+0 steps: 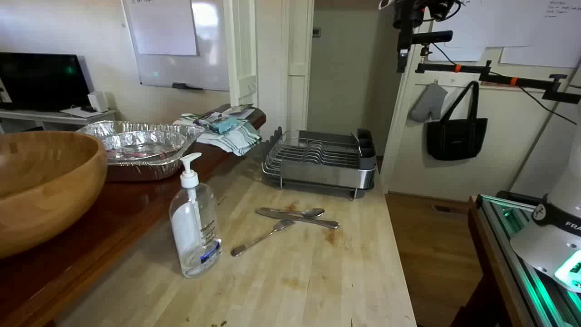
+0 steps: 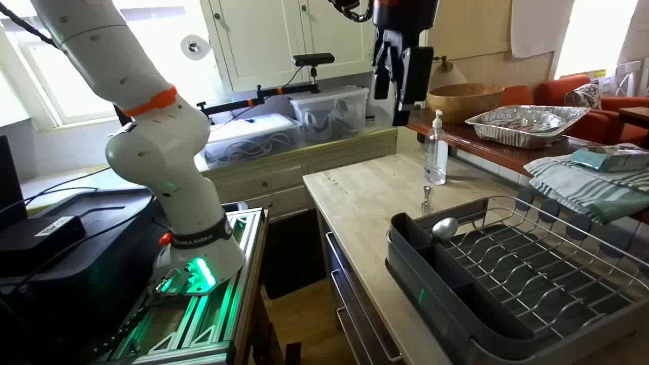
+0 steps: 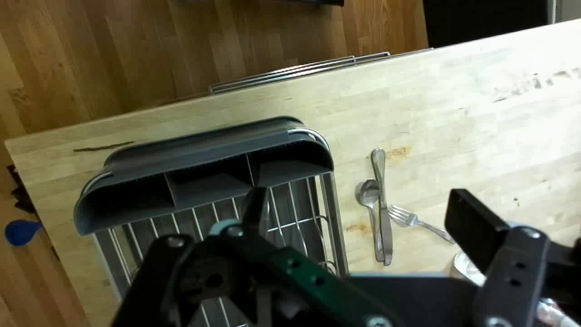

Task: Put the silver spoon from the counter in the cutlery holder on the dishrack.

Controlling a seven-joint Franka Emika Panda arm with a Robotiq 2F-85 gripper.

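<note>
In the wrist view the dishrack (image 3: pixel 335 222), with its cutlery holder (image 3: pixel 211 186), lies at left, partly hidden by one jaw of the gripper (image 3: pixel 357 195). Next, seen between the jaws – spread wide and gripping nothing – the silver spoon (image 3: pixel 368 194) lies well below on the counter (image 3: pixel 454 150), near the dishrack and apart from the gripper. A knife (image 3: pixel 383 206) lies alongside it, and farther right a fork (image 3: pixel 411 220), towards the other jaw.

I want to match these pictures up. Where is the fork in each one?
In an exterior view: the fork is slightly left of centre, just right of the soap bottle.
In an exterior view: right of centre, between soap bottle and dishrack, the fork stands out.
Wrist view: the fork is right of the dishrack.
Shared landmark: the dishrack.
</note>
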